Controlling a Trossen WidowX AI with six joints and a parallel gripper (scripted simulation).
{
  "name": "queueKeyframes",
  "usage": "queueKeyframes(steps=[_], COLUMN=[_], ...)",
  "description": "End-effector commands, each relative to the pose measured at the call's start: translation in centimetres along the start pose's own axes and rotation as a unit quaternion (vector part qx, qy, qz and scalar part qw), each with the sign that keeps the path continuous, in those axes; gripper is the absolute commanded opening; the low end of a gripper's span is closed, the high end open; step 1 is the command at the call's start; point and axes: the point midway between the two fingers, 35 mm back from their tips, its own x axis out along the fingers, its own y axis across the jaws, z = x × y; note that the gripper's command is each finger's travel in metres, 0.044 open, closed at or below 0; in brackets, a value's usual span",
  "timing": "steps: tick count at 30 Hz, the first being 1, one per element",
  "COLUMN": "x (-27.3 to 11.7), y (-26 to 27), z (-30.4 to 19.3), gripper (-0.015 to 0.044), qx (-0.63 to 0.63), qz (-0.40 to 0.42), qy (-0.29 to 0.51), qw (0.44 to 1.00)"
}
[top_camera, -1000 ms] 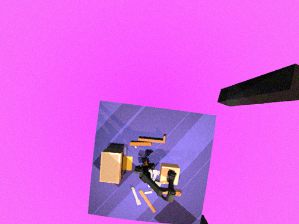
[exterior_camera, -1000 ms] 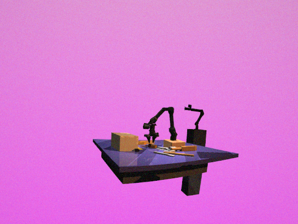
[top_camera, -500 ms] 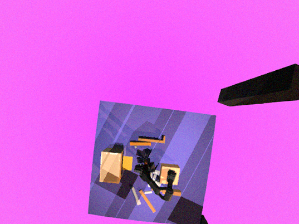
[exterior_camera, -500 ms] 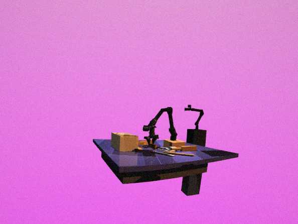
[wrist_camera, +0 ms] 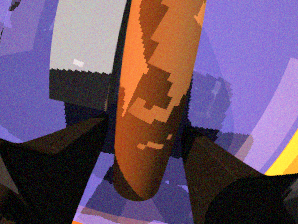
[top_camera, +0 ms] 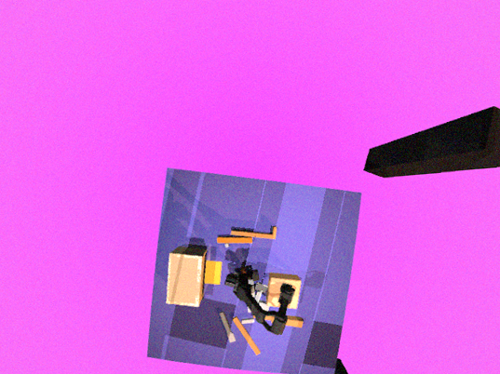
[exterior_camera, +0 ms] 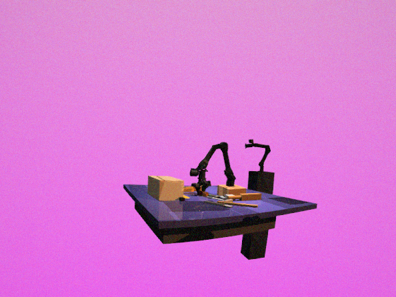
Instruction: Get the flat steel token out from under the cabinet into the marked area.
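Note:
The tan cabinet point(top_camera: 185, 278) point(exterior_camera: 165, 188) stands at the left of the table. The yellow marked area point(top_camera: 213, 273) point(exterior_camera: 186, 197) point(wrist_camera: 289, 162) lies in front of it. I cannot see the token in any view. My gripper point(top_camera: 246, 273) point(exterior_camera: 201, 193) point(wrist_camera: 145, 127) points down near the table, with its fingers on either side of an orange handle point(wrist_camera: 155, 85). The fingers are partly open, and a narrow gap shows between the left finger and the handle. The handle's far end is out of the wrist view. A pale grey flat piece point(wrist_camera: 87, 35) lies close beside it.
Orange bars point(top_camera: 235, 239) point(top_camera: 267, 234) lie on one side of my gripper. A grey stick point(top_camera: 225, 325) and an orange stick point(top_camera: 247, 336) lie on the other. White pieces lie near the tan base block point(top_camera: 274, 282) point(exterior_camera: 230, 190). A second arm stands behind on a dark pedestal point(exterior_camera: 261, 182).

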Motion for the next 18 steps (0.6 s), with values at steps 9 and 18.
queueKeyframes(steps=[9, 18], x=[-0.05, -0.12], y=[-0.03, -0.04], z=[-0.02, 0.06], gripper=[0.0112, 0.0], qx=[0.0, 0.0], qz=[0.0, 0.0], qy=[0.0, 0.0], qw=[1.0, 1.0])
